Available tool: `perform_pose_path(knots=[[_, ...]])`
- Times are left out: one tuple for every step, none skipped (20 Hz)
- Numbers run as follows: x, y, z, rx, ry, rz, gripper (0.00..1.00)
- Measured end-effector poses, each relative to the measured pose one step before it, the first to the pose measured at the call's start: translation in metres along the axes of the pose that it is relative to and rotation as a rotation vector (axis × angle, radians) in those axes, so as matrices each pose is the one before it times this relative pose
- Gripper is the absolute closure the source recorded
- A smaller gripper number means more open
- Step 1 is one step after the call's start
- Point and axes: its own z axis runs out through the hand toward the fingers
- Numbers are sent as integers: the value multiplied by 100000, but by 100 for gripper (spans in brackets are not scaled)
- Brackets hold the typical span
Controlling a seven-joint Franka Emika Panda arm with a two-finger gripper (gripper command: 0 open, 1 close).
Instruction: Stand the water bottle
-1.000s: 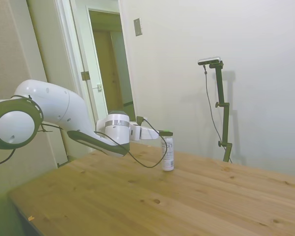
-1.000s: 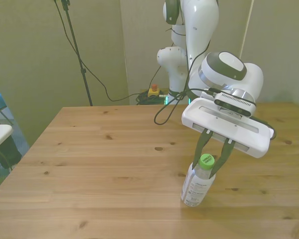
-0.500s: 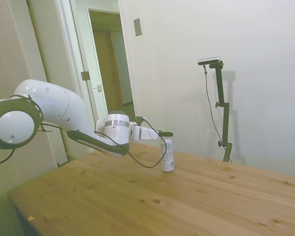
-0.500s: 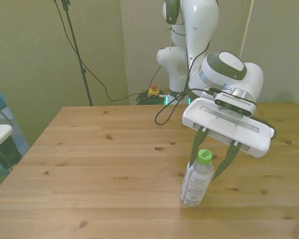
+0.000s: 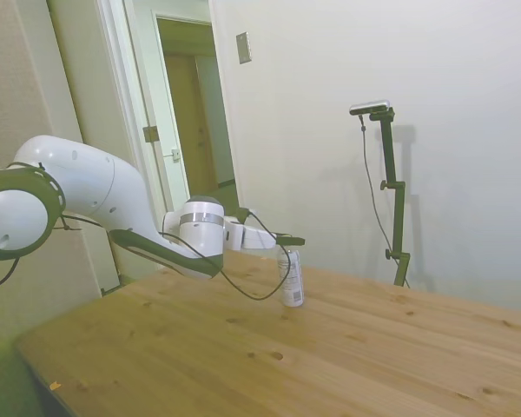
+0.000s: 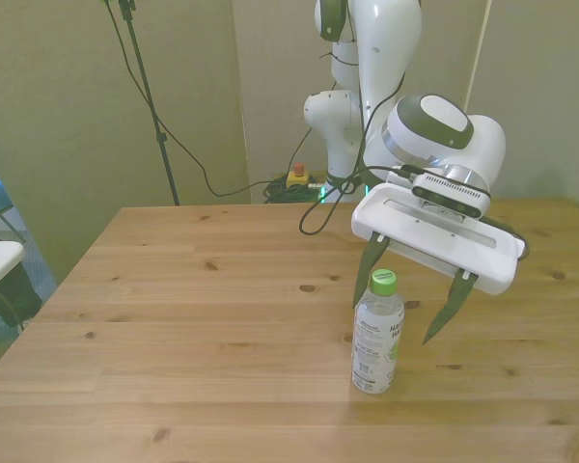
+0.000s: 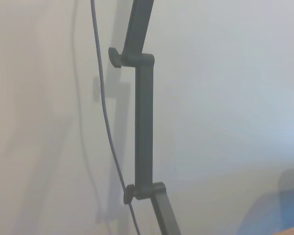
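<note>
The water bottle (image 6: 377,335) stands upright on the wooden table (image 6: 193,318), clear plastic with a green cap and a white printed label; it also shows in the side view (image 5: 293,279). My gripper (image 6: 410,309) hangs just behind the bottle's upper part with its fingers spread wide, open, touching nothing. In the side view the gripper (image 5: 293,244) sits level with the cap, reaching in from the arm's side. The wrist view shows a wall and a dark stand with its cable, no bottle.
Bare planks of the table (image 5: 243,347) stretch around the bottle. A doorway (image 5: 195,113) lies behind the arm. Cables and a red button box (image 6: 297,177) sit on the floor beyond the table's far edge.
The fingers, shut on the bottle's neck a second ago, have opened wide and let go. The gripper has drawn back slightly and the bottle stays standing by itself.
</note>
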Motion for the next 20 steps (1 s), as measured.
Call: perform_pose_path(knots=[[75,475,-166,-681,-1111,160,0],[135,559,-169,-851,-1442,494,0],[244,442,-226,-847,-1476,965,0],[417,319,-310,-878,-1494,1433,0],[558,129,-494,-1175,-1952,1832,0],[556,-7,-686,-1608,-2735,1700,0],[625,-141,-900,-1543,-3079,1569,0],[610,-122,-976,-2015,-3597,636,0],[511,26,-1053,-2158,-3396,100,0],[249,431,-1080,-2410,-3593,-181,0],[85,646,-1000,-2658,-3423,-597,0],[9,816,-983,-2666,-3149,-1323,0],[-95,883,-843,-2393,-2703,-1653,0],[-168,837,-686,-2224,-2791,-1697,0],[-168,688,-621,-1918,-2999,-1390,0],[-271,569,-501,-1676,-3266,-1213,0],[-349,405,-458,-1390,-3577,-1114,0],[-432,288,-464,-1147,-3874,-885,0],[-514,203,-454,-1284,-3969,-1051,0],[-521,112,-539,-1578,-3851,-1134,0]])
